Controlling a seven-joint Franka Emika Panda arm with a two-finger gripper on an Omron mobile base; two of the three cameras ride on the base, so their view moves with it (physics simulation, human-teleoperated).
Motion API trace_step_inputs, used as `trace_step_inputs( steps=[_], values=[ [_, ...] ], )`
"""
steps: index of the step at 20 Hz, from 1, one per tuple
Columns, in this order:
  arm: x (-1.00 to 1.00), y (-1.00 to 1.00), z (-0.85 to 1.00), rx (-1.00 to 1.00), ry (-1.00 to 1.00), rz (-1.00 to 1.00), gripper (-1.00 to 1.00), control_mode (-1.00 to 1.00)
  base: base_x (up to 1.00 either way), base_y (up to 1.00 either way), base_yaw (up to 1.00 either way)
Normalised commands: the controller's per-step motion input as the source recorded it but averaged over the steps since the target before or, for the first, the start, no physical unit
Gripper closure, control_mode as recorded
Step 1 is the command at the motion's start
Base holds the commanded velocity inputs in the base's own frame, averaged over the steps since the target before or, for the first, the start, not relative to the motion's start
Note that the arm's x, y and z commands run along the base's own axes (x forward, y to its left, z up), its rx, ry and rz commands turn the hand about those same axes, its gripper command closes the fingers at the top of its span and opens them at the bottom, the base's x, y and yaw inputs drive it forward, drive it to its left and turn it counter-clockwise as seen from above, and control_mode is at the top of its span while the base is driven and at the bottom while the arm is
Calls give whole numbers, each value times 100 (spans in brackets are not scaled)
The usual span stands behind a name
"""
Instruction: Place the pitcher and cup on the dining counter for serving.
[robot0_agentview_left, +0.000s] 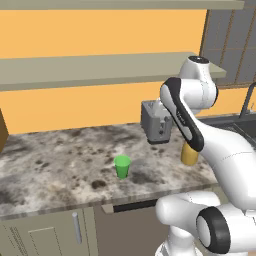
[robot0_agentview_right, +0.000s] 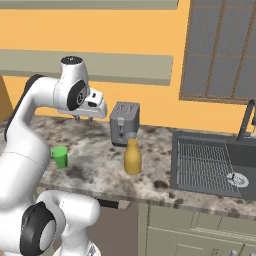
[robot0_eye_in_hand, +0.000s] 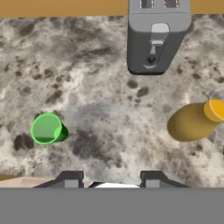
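Note:
The mustard-yellow pitcher (robot0_agentview_left: 189, 155) (robot0_agentview_right: 132, 158) (robot0_eye_in_hand: 192, 122) stands upright on a marble-topped counter (robot0_agentview_left: 50, 167) with a built-in sink, just in front of a toaster. The small green cup (robot0_agentview_left: 122, 166) (robot0_agentview_right: 60, 157) (robot0_eye_in_hand: 47, 128) stands upright to its left, a hand's width or more away. My gripper (robot0_agentview_right: 83, 118) (robot0_eye_in_hand: 111, 178) hangs well above the counter, pointing down between cup and pitcher. It is open and holds nothing. The dining counter is out of view.
A grey toaster (robot0_agentview_left: 156, 121) (robot0_agentview_right: 124, 122) (robot0_eye_in_hand: 157, 37) sits against the orange wall behind the pitcher. A sink with a grid (robot0_agentview_right: 210, 165) and a dark faucet (robot0_agentview_right: 247, 120) lie to the right. Shelves run along the wall above.

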Motion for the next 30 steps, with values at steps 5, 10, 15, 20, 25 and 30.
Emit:
trace_step_inputs(
  steps=[5,10,15,20,25,30],
  values=[
    [0,13,-4,0,0,0,-100,-100,0,0,0],
    [-2,51,-66,0,9,0,-100,-100,0,0,0],
    [0,32,-100,9,31,0,-100,-100,0,0,0],
    [0,45,-92,11,22,0,-100,-100,0,0,0],
    [12,37,-15,1,2,0,-100,-100,0,0,0],
    [6,1,-7,0,0,0,-100,-100,0,0,0]
  ],
)
